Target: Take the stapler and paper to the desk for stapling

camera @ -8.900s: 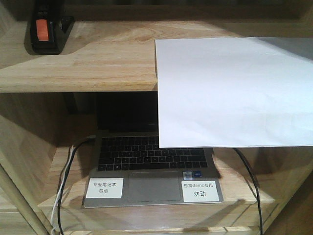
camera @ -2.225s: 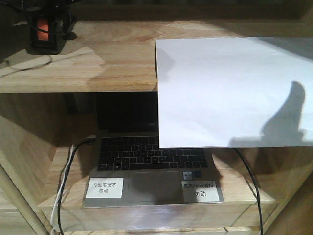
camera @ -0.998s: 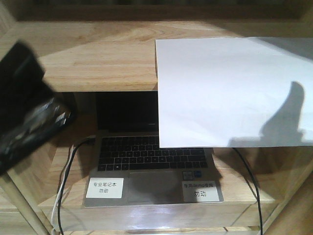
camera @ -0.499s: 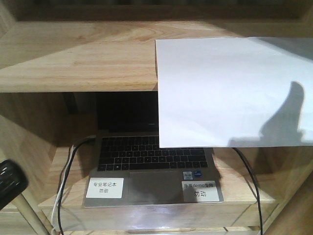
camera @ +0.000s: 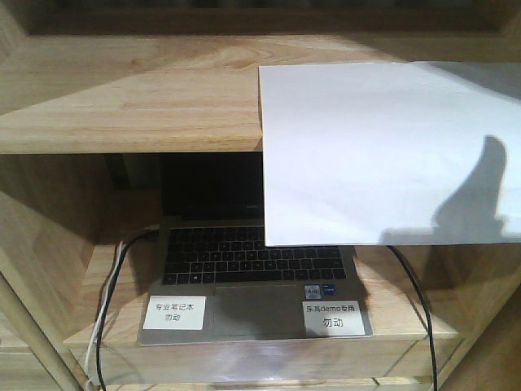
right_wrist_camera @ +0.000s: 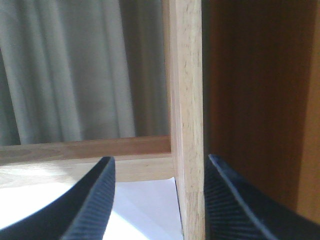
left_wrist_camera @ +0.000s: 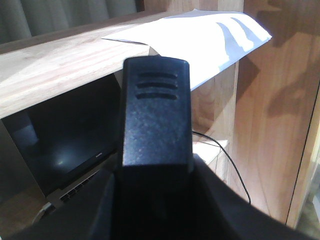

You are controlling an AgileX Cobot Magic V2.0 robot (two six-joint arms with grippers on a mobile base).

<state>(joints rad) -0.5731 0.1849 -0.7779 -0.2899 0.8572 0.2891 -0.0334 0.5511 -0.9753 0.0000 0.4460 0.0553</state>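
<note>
Plainly, both sides carry risk. Our left claw is clamped on the stapler near one end only, so we judge a quick swing could lever it loose. Its long axis runs straight out ahead of that claw, ribbed end pointing away towards the shelf. Our right claw stands apart, with the shelf's upright post directly ahead between its fingers; pushing on would strike it. The paper lies flat just below that claw, overhanging the shelf edge. A clumsy pinch might crease it or drag it off.
</note>
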